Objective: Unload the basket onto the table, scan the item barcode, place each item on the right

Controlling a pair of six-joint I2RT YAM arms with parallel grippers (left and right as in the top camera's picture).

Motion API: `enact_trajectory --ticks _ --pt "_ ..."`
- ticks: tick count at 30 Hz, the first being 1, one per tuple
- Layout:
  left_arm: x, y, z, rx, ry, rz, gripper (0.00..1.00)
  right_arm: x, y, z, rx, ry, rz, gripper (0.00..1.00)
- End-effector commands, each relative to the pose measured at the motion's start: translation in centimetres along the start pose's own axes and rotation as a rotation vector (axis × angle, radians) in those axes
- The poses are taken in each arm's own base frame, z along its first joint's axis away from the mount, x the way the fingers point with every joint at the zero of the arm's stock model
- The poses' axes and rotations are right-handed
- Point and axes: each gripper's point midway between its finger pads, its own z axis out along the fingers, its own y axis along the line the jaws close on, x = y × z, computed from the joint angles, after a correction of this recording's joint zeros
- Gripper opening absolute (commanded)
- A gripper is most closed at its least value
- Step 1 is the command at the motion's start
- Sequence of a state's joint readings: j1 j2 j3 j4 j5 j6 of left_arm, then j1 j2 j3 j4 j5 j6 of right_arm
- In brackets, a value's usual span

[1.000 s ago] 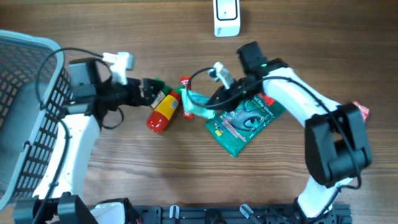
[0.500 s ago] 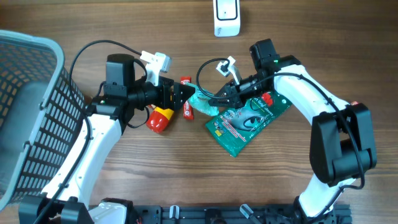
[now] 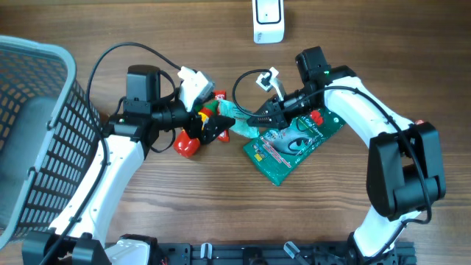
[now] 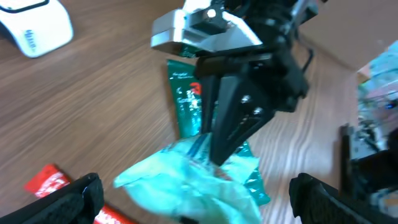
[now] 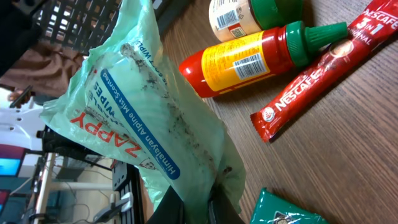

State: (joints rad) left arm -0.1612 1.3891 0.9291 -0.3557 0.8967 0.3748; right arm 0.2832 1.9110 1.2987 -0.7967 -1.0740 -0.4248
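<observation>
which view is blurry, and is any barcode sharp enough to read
Left wrist view: blurred, wipes pack and the right gripper pinching it look soft. Right wrist view: sharp close up, the sauce bottle barcode is crisp, background upper left out of focus. Overhead view: evenly lit, no glare on the table.

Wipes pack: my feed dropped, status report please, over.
Right pincer shut on wipes pack, held up. Left pincer open, facing it. Sauce bottle, Nescafe stick beside; nothing blocking white scanner.
</observation>
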Motion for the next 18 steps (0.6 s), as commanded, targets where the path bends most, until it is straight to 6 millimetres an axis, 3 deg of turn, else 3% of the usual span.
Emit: enact_trajectory --ticks 1,4,11,14,16,18 --pt "-0.5 -1.5 -0.2 0.086 -0.027 0.001 1.00 -1.0 1.4 -0.4 -0.039 -0.034 -0.054 0.04" --pt "0.6 -2.1 -0.2 0.111 -0.001 0.092 1.00 -1.0 1.4 -0.4 -0.039 -0.034 -0.053 0.04" --pt "2.1 1.5 2.0 0.045 0.039 0.129 0.98 -0.6 1.6 -0.4 -0.048 -0.023 -0.053 0.04" --pt "2.6 1.6 2.6 0.078 0.037 0.111 0.96 -0.5 1.6 -0.4 -0.049 -0.022 -0.049 0.04" --pt "2.6 1.6 2.6 0.078 0.037 0.111 0.92 -0.5 1.6 -0.4 -0.049 -0.023 -0.051 0.04" --pt "2.6 1.6 2.6 0.078 0.038 0.111 0.78 -0.6 1.6 -0.4 -0.048 -0.023 -0.052 0.04"
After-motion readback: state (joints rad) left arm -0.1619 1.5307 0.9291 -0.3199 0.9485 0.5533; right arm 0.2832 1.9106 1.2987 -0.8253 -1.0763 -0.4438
